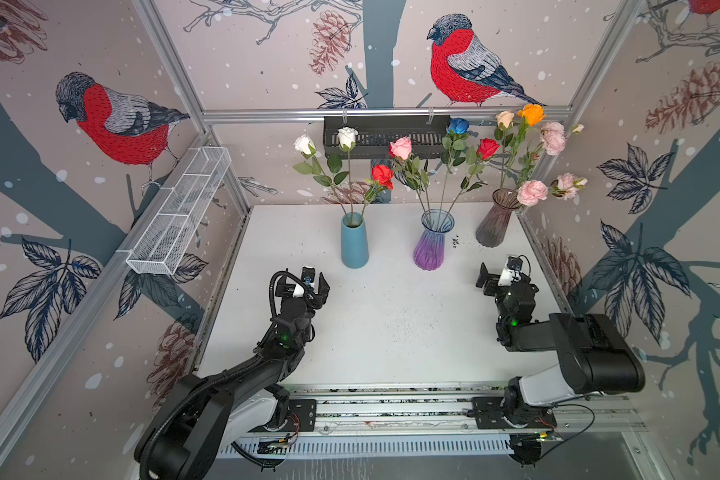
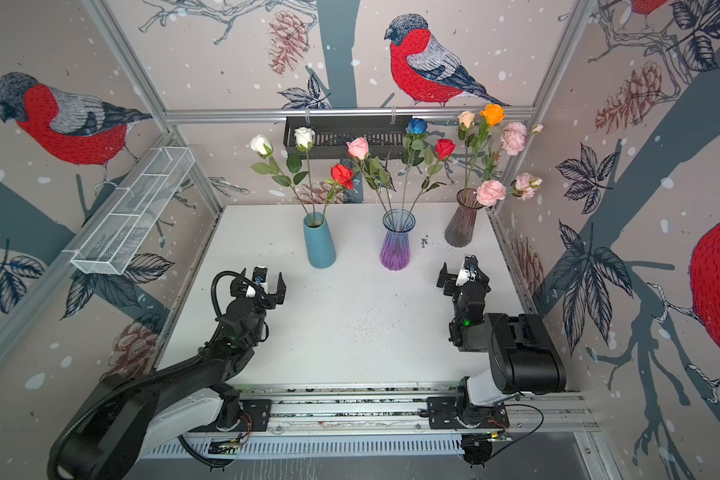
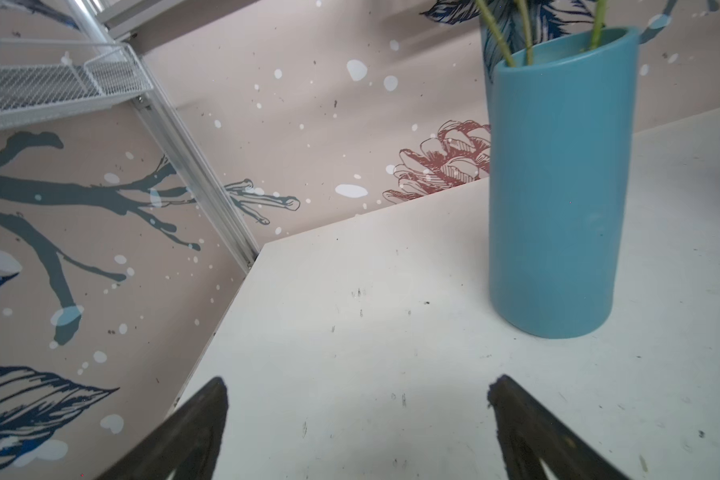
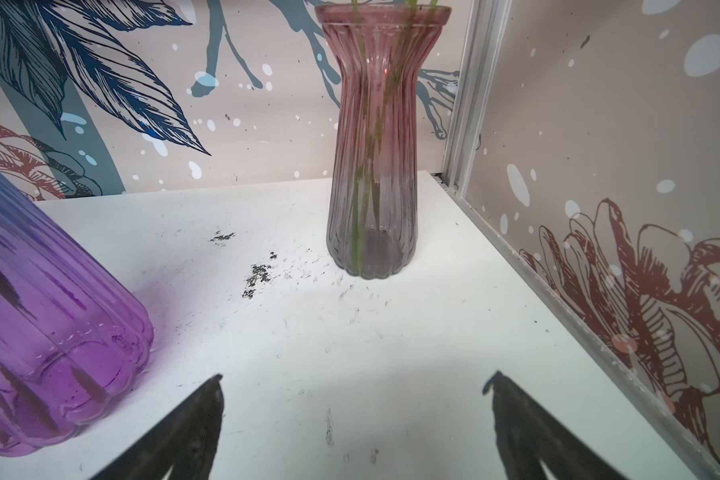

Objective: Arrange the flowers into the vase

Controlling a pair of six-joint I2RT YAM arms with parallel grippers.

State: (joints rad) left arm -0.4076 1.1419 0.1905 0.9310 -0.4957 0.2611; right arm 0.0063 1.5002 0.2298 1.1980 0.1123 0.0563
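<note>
Since your left gripper (image 3: 360,380) and right gripper (image 4: 356,376) gape empty, pinch flowers (image 1: 400,147) mid-stem ahead. Probably light, floppy.

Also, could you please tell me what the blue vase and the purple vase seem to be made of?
The blue vase looks like matte ceramic, perhaps plastic: opaque, evenly coloured, no sharp reflections. The purple vase looks like tinted glass, possibly clear plastic: ribbed, glossy and see-through.

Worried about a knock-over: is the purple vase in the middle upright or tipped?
Upright. The purple vase stands on its base on the table, mouth up, with flowers rising from it.
</note>
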